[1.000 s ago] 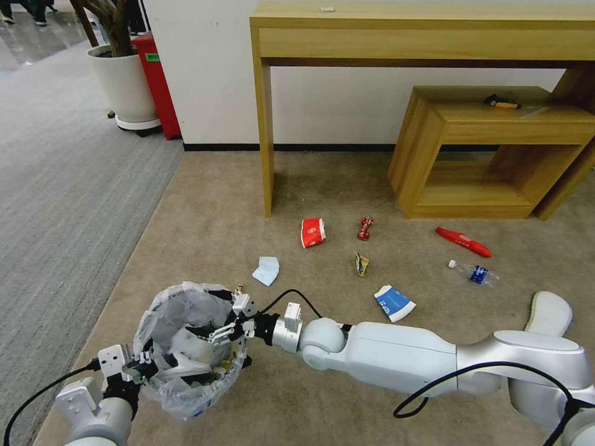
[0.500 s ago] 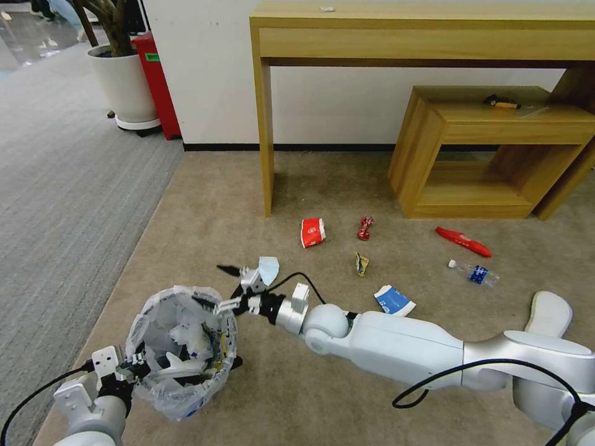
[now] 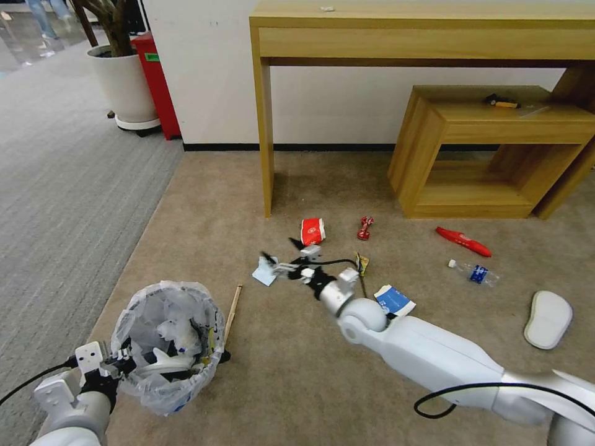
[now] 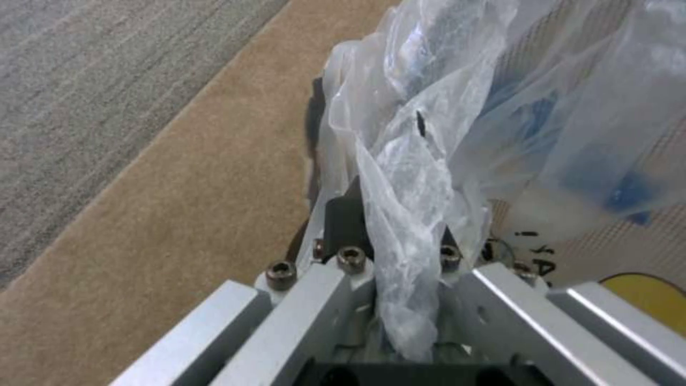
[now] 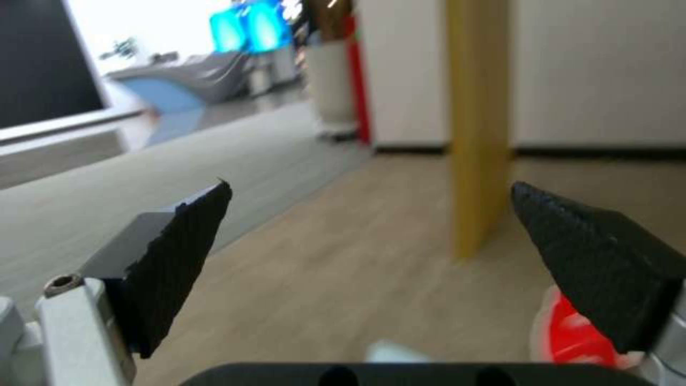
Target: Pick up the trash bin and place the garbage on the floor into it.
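Observation:
The trash bin (image 3: 166, 347), light-coloured with a clear bag over its rim, hangs low at the near left with white paper and other litter inside. My left gripper (image 3: 126, 360) is shut on its rim and bag (image 4: 422, 139), seen close in the left wrist view. My right gripper (image 3: 284, 253) is open over the floor (image 3: 204, 235), between the pale-blue mask (image 3: 265, 273) and the red paper cup (image 3: 313, 231). In the right wrist view its fingers (image 5: 179, 241) stand wide apart with nothing between them. The cup (image 5: 572, 332) shows beside one fingertip.
A stick (image 3: 232, 308) lies beside the bin. Further litter: red wrapper (image 3: 365, 228), small yellow wrapper (image 3: 362, 264), blue-white carton (image 3: 395, 301), long red wrapper (image 3: 463, 241), clear bottle (image 3: 474, 273), white slipper (image 3: 548, 319). A wooden table leg (image 3: 265, 136) and a low shelf (image 3: 489, 148) stand behind.
My right gripper has left the bin's mouth and swung forward to the mask and cup, staying open. The bin has shifted slightly left. The stick now shows on the carpet.

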Robot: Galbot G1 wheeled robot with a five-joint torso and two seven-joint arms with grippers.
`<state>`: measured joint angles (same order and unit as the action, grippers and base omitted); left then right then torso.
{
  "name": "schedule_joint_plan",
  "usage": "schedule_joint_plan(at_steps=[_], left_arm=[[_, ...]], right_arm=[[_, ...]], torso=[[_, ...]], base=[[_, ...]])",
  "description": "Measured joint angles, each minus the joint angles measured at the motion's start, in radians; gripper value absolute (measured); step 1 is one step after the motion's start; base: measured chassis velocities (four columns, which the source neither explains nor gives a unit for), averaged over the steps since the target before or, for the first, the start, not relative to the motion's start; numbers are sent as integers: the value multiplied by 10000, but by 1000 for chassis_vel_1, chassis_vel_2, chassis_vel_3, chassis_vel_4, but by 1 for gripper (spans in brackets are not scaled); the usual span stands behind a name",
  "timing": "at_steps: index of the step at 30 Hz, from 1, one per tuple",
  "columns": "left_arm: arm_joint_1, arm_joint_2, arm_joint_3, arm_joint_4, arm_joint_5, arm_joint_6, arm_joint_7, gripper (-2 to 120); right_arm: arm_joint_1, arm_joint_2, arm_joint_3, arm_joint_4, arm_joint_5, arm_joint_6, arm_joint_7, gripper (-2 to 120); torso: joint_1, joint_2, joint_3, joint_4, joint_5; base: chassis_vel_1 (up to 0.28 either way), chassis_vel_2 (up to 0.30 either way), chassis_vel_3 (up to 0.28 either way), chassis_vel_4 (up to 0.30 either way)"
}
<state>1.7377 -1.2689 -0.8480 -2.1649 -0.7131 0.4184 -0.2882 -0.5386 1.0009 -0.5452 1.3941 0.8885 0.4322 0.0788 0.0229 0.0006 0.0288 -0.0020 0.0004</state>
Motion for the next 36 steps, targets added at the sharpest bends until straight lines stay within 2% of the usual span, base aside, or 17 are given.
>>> schedule_joint_plan(at_steps=[7,10,14,24,36], left_arm=[[-266,27,-27,6,-269,50,-121,0],[-361,84,-29,-24,-410,90,-179,0],[-378,96,-24,-62,-442,95,-197,0],[-276,39,-17,-154,-433,91,-194,0],[-217,-46,-9,-214,-363,53,-175,0]], right_arm=[[-750,-233,1378,-149,-565,349,106,100],[-1306,-324,2305,-144,-921,384,100,100],[-1665,-418,2616,-39,-1096,407,75,100],[-1963,-356,2644,41,-1391,440,70,100],[-1997,-248,2470,79,-1520,538,52,100]], torso=[[0,0,0,0,-1],[0,0,0,-1,0],[0,0,0,0,0],[0,0,0,-1,0],[0,0,0,4,-3]], base=[[0,0,0,0],[0,0,0,0],[0,0,0,0],[12,7,-10,-15],[161,173,-161,-167]])
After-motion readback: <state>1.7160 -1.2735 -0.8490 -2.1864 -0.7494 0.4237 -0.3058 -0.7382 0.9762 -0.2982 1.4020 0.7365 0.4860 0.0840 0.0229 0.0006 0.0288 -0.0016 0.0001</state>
